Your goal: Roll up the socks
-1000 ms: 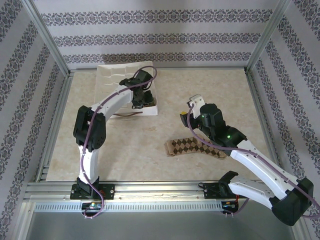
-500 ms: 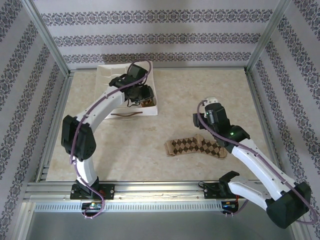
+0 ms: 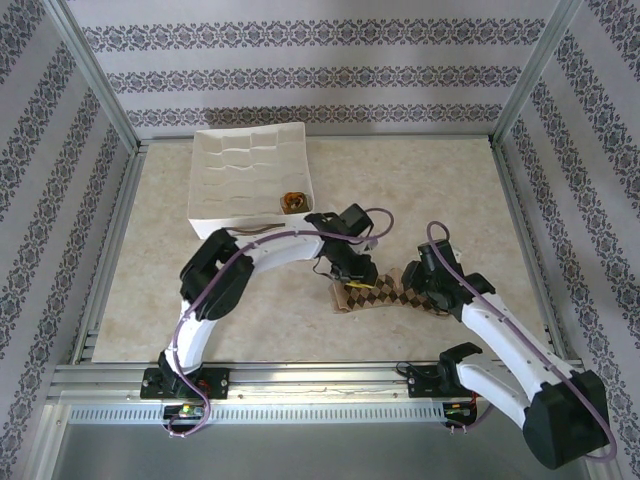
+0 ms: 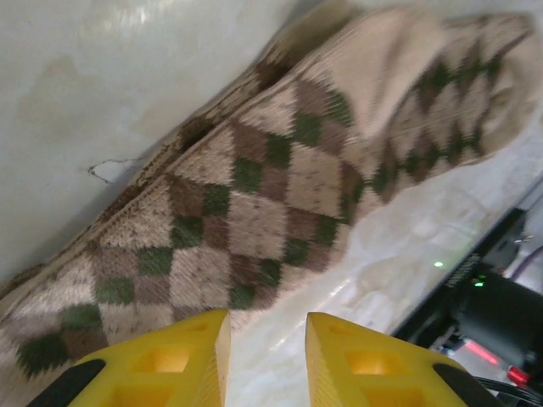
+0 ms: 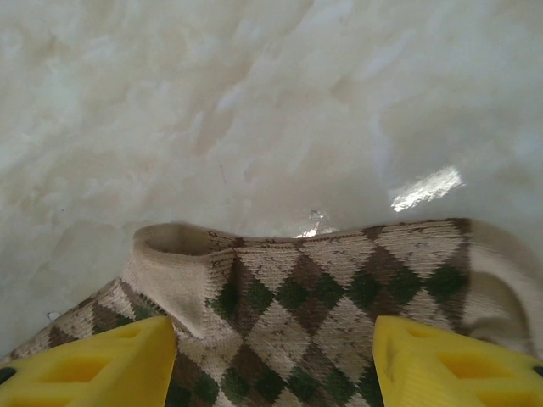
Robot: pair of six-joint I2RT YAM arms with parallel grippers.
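Directly below the open left tool (image 4: 267,331) and open right tool (image 5: 274,339) lies the argyle sock (image 3: 375,297).

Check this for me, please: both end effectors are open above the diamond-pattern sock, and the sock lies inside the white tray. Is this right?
Not quite. The sock lies on the table, outside the white tray, not inside it; the top view shows this. The rest holds: the left end effector and the right end effector are open above it.
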